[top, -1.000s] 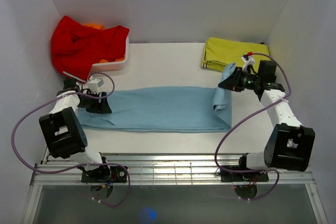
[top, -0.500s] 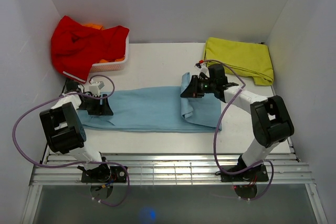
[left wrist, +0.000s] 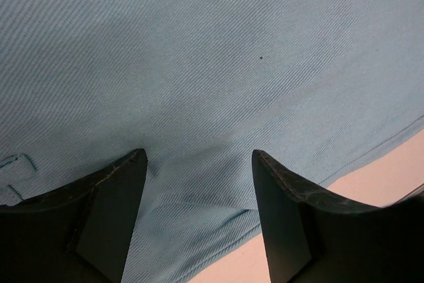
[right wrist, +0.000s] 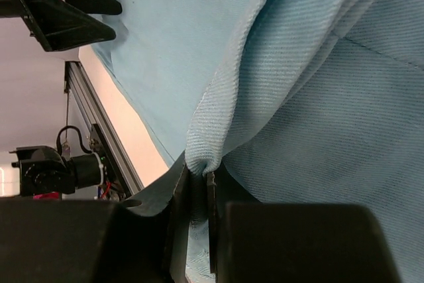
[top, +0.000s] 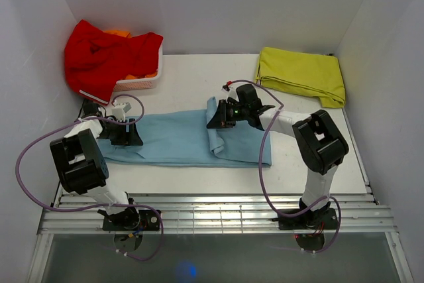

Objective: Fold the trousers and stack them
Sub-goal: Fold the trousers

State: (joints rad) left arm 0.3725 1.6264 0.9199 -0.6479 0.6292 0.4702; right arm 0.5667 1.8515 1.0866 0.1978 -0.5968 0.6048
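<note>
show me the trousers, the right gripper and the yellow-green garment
trousers [top: 172, 140], top view, flat middle of the spread cloth
right gripper [top: 213, 122], top view, between its fingertips, shut on the raised trouser end
yellow-green garment [top: 301, 74], top view, middle of its upper face

trousers [top: 179, 138] lie across the table [top: 199, 74], basket [top: 142, 85] behind left, garment [top: 301, 74] behind right.

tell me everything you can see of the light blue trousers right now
Plain light sky-blue trousers of thin, finely ribbed cloth lie as a long flat strip across the white table. The right end is raised and doubled back toward the middle, pinched in the shut right gripper. The open left gripper sits over the left end; whether it presses the cloth is unclear.
</note>
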